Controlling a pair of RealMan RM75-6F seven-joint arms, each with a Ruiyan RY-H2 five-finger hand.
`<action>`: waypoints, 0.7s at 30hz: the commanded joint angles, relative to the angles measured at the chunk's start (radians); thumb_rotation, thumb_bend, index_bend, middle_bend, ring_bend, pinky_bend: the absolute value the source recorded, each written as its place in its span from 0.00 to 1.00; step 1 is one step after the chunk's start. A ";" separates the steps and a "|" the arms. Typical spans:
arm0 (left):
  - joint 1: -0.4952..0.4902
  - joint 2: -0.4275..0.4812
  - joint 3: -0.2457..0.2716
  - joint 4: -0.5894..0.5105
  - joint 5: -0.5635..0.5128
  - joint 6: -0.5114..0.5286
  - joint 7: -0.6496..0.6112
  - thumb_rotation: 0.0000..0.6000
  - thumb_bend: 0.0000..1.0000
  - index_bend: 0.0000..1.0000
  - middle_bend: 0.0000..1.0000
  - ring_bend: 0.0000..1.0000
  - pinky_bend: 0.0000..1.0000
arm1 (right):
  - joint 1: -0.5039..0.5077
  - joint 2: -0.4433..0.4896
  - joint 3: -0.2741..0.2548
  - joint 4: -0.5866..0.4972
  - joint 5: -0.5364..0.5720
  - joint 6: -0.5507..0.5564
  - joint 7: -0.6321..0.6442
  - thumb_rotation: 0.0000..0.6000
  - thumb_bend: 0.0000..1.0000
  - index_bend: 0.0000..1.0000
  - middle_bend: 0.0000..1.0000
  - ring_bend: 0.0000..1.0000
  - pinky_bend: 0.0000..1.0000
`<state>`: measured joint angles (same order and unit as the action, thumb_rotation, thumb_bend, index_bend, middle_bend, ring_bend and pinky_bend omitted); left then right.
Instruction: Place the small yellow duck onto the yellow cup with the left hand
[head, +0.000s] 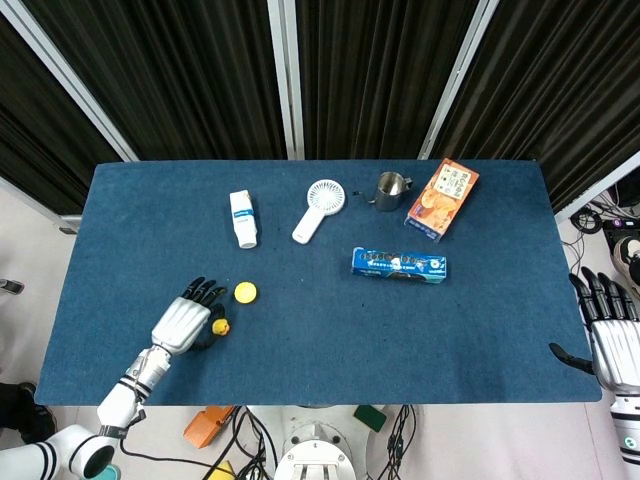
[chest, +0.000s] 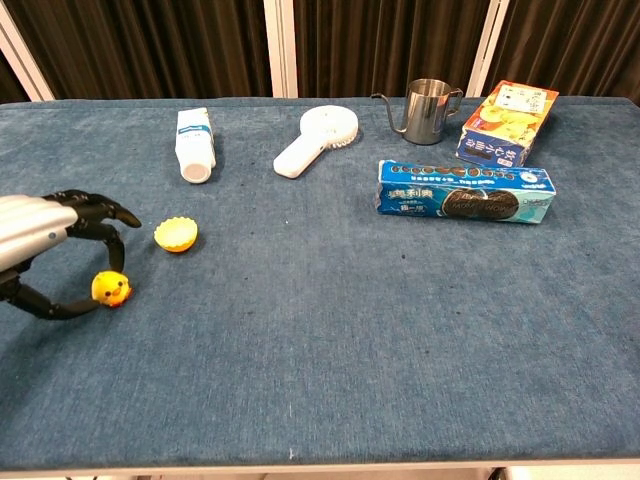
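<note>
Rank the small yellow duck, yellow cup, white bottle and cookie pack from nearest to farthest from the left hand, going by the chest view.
From the left hand:
1. Small yellow duck, right at its fingertips.
2. Yellow cup, just right of the hand.
3. White bottle, farther back.
4. Cookie pack, far across on the right.

This looks like a robotics lab: a blue-clothed table (head: 480, 330) fills the frame's middle, black curtains (head: 370, 70) on metal frames close off the top, and loose cables (head: 240, 440), probably rig wiring, trail at bottom center.
</note>
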<state>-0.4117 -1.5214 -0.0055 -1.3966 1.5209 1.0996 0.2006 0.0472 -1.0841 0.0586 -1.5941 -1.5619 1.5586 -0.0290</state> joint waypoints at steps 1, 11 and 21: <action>-0.013 0.015 -0.018 -0.018 -0.005 0.004 -0.008 1.00 0.41 0.54 0.14 0.06 0.00 | -0.001 0.000 0.000 0.000 -0.002 0.003 0.001 1.00 0.15 0.00 0.00 0.00 0.13; -0.125 0.013 -0.125 -0.052 -0.089 -0.086 0.009 1.00 0.40 0.54 0.14 0.06 0.00 | -0.008 -0.002 -0.001 0.005 -0.007 0.015 0.007 1.00 0.15 0.00 0.00 0.00 0.13; -0.186 -0.043 -0.143 -0.014 -0.180 -0.147 0.098 1.00 0.40 0.54 0.14 0.05 0.00 | -0.015 -0.003 0.000 0.019 0.003 0.016 0.024 1.00 0.15 0.00 0.00 0.00 0.13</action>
<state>-0.5939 -1.5601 -0.1471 -1.4158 1.3473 0.9550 0.2930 0.0323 -1.0867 0.0583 -1.5757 -1.5586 1.5747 -0.0054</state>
